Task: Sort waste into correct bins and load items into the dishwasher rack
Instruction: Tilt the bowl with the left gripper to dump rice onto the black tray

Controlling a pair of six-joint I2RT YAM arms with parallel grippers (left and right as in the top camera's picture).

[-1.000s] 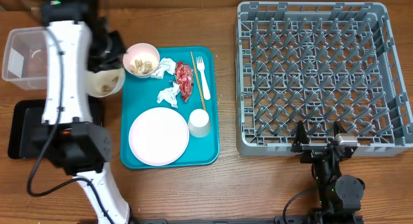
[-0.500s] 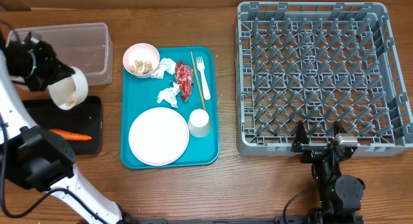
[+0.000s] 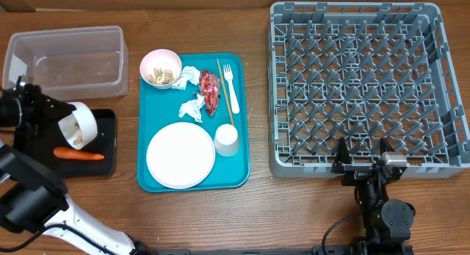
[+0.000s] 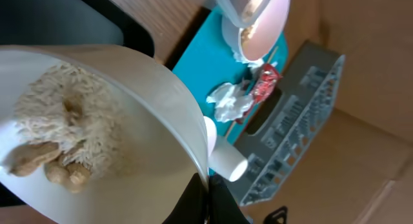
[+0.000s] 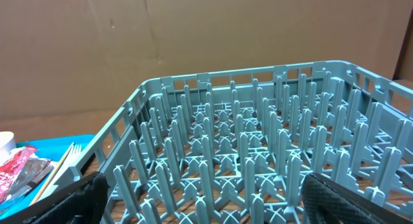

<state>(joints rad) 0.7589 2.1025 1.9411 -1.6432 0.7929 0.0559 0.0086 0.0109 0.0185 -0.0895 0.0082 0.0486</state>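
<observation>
One small white round bowl (image 3: 77, 127) is pinched by its rim in the left gripper (image 3: 53, 117). The jaws are clamped tight on the thin wall, and the bowl hangs tipped on its side over the shallow black rectangular tray (image 3: 110, 126), just above the orange carrot (image 3: 79, 154) lying there. The bowl looks rigid, light and smooth-walled, so a rim pinch like this one is probably the only practical hold. It could pivot or slip in the jaws if shaken hard. Inside, a clump of pale rice-like scraps (image 4: 71, 121) with a few tan nut-like lumps clings to the wall rather than falling, which suggests the food is sticky and may need a steeper tilt. Otherwise the bowl is plain, unmarked and seemingly uncracked. The clear plastic rectangular tub (image 3: 73, 31) sits just behind the black tray. The right gripper (image 3: 361, 156) rests with its jaws spread wide and empty at the front edge of the large grey plastic dishwasher rack (image 3: 308, 167), which holds nothing yet.
</observation>
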